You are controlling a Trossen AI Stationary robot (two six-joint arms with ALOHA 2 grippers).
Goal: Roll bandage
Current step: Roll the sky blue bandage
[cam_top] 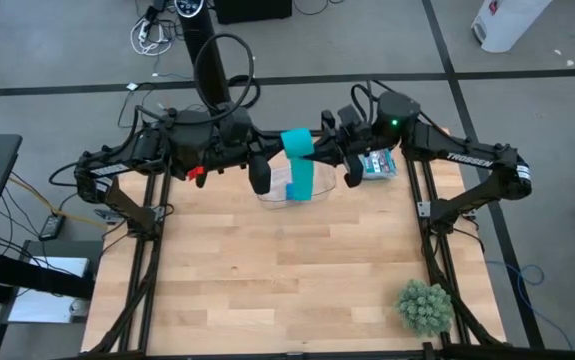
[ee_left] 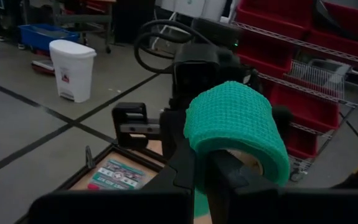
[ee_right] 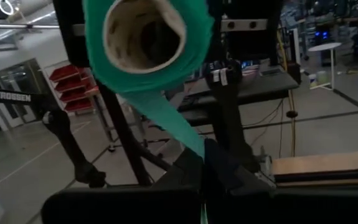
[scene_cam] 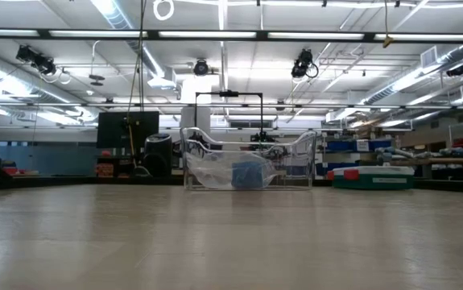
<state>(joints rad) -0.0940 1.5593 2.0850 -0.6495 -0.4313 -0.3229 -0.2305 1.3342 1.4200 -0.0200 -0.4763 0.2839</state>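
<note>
As I read it, progress: well along, though unfinished.
Bandage [cam_top: 297,146]: coil above the clear bin [scene_cam: 247,171], tail hanging into it.
Left tool [ee_left: 198,163]: clamps the coil.
Right tool [ee_right: 205,163]: pinches the tail.
Left: winding the tail.

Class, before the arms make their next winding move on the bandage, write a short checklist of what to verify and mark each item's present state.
1. Left gripper shut on the bandage roll: ok.
2. Right gripper shut on the loose tail: ok, the strip runs down between its fingers.
3. Tail runs from roll to right gripper without a visible twist: ok.
4. Bandage held clear of the clear bin below: cannot tell, the tail hangs over it in the high view.
5. Roll's layers even: cannot tell.
</note>
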